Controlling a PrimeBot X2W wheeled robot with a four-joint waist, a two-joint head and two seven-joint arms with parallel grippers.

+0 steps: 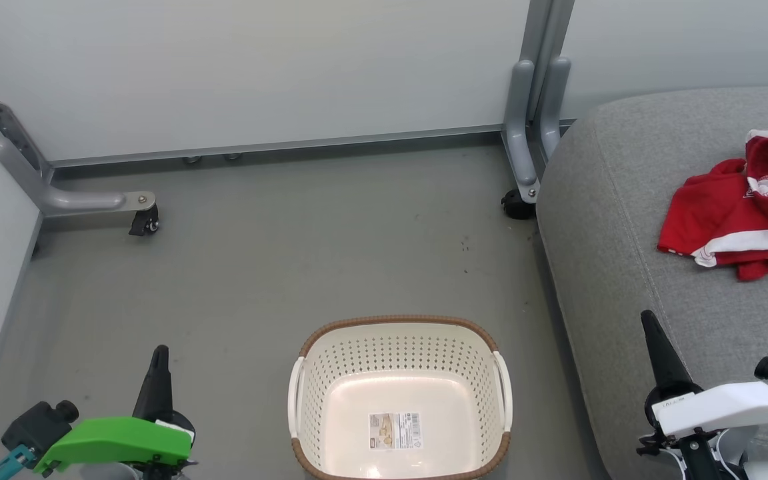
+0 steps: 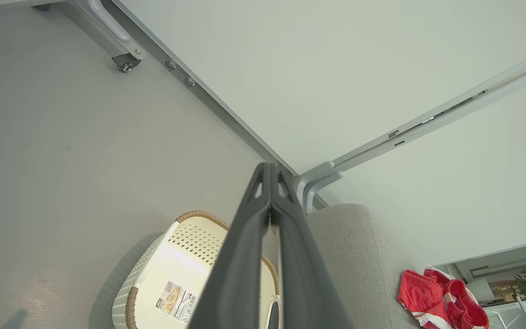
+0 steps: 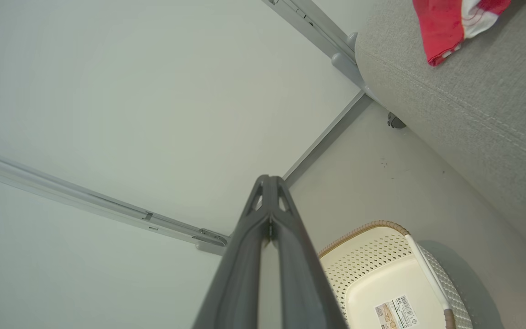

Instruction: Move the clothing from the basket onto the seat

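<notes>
Going from the left: the left pincer [image 1: 160, 350] sits low in the corner of the head view with a green housing behind it. Its two dark fingers are pressed flat together with nothing between them, and the left wrist view shows the same. Next over, one basket [image 1: 397, 321] stands on the grey floor [image 1: 257, 267]. It's oval and cream-white, with holes all round the walls, a brown woven-look rim and two white side handles. Its smooth bottom is on show with one sticker [image 1: 395, 430] on it, print too small to read, and its near edge is cut off by the bottom of the head view. Just beside it, with a strip of floor between, is the seat [image 1: 617, 253]. That's one big grey fabric cushion with a rounded corner and a stitched seam, running off the right and bottom edges. The right pincer [image 1: 646, 319], white housing, shows against the seat's near part, fingers also squeezed together on nothing. The clothing [image 1: 737, 213] lies up on the seat, well apart from the basket, in one rumpled red heap with white stripes, trim and a small white label. It's folded over itself and clipped by the right edge, so I can't count the pieces. Behind everything are pale panels [image 1: 257, 67] in a grey frame [image 1: 531, 133] with two black casters [image 1: 146, 223].
</notes>
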